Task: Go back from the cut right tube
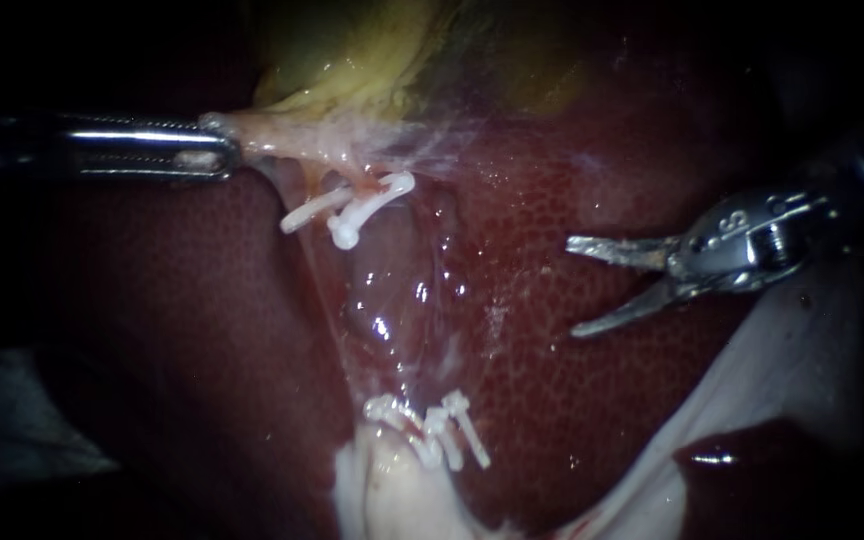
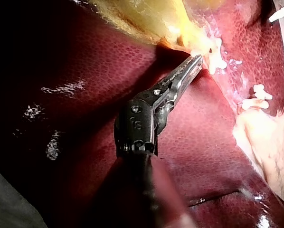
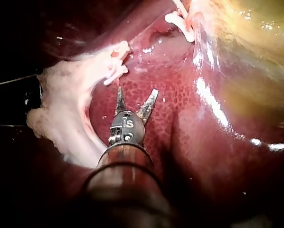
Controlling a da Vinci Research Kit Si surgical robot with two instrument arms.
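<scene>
My left instrument [image 1: 214,150] comes in from the left, its jaws shut on the pale neck tissue of the yellowish gallbladder [image 1: 352,60], pulled taut. Just below the grip sit white clips [image 1: 352,207] on a tube stump; a second group of white clips [image 1: 432,430] sits lower on pale tissue, with a glistening gap between the two groups. My right instrument [image 1: 580,285] hovers over the liver [image 1: 552,220] to the right of the clips, blades open, nothing between them. The right wrist view shows those open blades [image 3: 136,97] short of the lower clips [image 3: 116,66].
Dark red liver [image 1: 152,330] fills most of the scene. White gauze or pale fat [image 1: 782,370] lies under the right instrument's shaft at the lower right. The left wrist view shows the left instrument's jaws [image 2: 194,64] at the gallbladder's [image 2: 142,19] neck beside the upper clips [image 2: 217,53].
</scene>
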